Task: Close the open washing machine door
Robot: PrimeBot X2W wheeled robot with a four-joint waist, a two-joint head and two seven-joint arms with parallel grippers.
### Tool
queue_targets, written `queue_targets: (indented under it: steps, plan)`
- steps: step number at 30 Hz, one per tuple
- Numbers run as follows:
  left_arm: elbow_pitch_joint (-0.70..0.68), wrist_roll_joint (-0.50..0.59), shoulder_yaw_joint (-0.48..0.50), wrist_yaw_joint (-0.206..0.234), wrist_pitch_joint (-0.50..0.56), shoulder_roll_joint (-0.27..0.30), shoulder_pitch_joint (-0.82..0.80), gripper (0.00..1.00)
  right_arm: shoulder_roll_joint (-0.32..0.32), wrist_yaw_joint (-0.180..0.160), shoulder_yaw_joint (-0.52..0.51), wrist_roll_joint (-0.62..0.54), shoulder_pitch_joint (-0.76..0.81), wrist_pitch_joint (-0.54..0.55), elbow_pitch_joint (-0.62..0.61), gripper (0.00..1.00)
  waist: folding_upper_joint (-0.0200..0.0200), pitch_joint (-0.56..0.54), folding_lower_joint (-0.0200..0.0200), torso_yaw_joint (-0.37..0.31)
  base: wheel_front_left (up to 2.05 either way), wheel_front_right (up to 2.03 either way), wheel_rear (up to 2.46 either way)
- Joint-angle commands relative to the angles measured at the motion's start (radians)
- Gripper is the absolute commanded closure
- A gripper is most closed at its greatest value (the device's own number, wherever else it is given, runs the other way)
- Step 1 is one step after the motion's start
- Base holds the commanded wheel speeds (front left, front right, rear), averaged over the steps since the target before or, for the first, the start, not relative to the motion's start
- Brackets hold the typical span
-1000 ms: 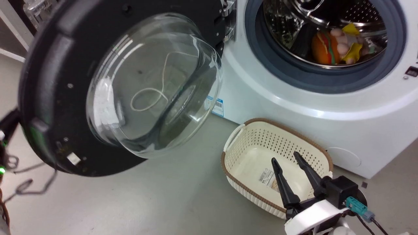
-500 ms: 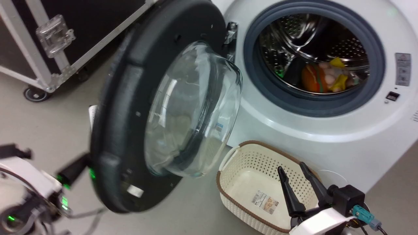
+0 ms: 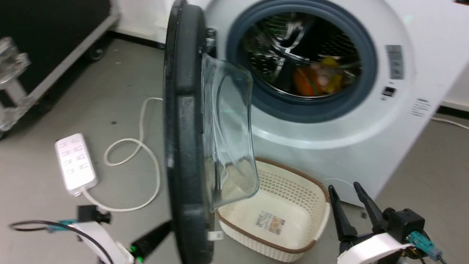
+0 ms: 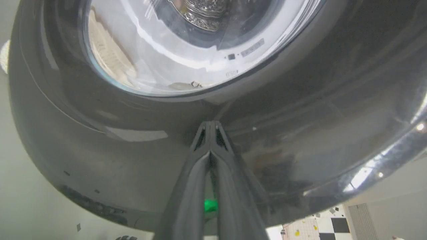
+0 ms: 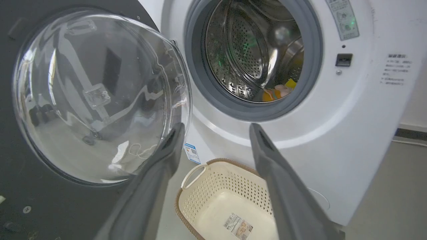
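Note:
The washing machine door (image 3: 185, 146) stands about edge-on in the head view, its glass bowl (image 3: 231, 128) bulging toward the white washing machine (image 3: 329, 143). It hangs half open on its hinge beside the grey-ringed drum opening, where colourful items (image 3: 317, 77) lie. My left gripper (image 4: 210, 124) is shut, its tips pressed against the door's glossy black outer rim (image 4: 133, 150). Its dark fingers (image 3: 152, 237) reach in behind the door's lower edge. My right gripper (image 3: 344, 187) is open and empty at the lower right, apart from the door (image 5: 20, 200).
A cream perforated basket (image 3: 315, 205) sits on the floor below the door and against the machine's front. A white power strip (image 3: 75, 163) with a looped cable (image 3: 146, 157) lies on the floor at left. A black case (image 3: 44, 36) stands at the far left.
The door has swung from facing me to edge-on, toward the machine, with my shut left gripper following behind it. The head camera has also shifted. The right gripper stays open.

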Motion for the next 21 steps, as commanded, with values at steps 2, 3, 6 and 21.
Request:
queue_targets:
  steps: [2, 3, 6, 21]
  plan:
    - [-0.006, -0.012, -0.056, -0.005, -0.026, -0.014, 0.038, 1.00, 0.000, 0.001, -0.022, -0.013, 0.006, -0.005, 0.002, 0.00, 0.0000, 0.015, 0.0000, -0.086, 0.00, 0.00, 0.00]
    - [-0.005, -0.021, -0.072, -0.005, -0.036, -0.016, 0.043, 1.00, 0.000, 0.001, -0.030, -0.017, 0.005, -0.005, 0.001, 0.00, 0.0000, 0.020, 0.0000, -0.105, 0.00, 0.00, 0.00]
    - [0.001, -0.045, -0.129, -0.005, -0.064, -0.018, 0.047, 1.00, 0.000, 0.001, -0.052, -0.030, -0.006, -0.005, -0.002, 0.00, 0.0000, 0.047, 0.0000, -0.164, 0.00, 0.00, 0.00]
    - [0.081, -0.171, -0.359, -0.005, -0.388, -0.019, -0.156, 1.00, 0.000, 0.001, -0.105, -0.024, -0.079, -0.005, -0.025, 0.00, 0.0000, 0.221, 0.0000, -0.485, 0.00, 0.00, 0.00]
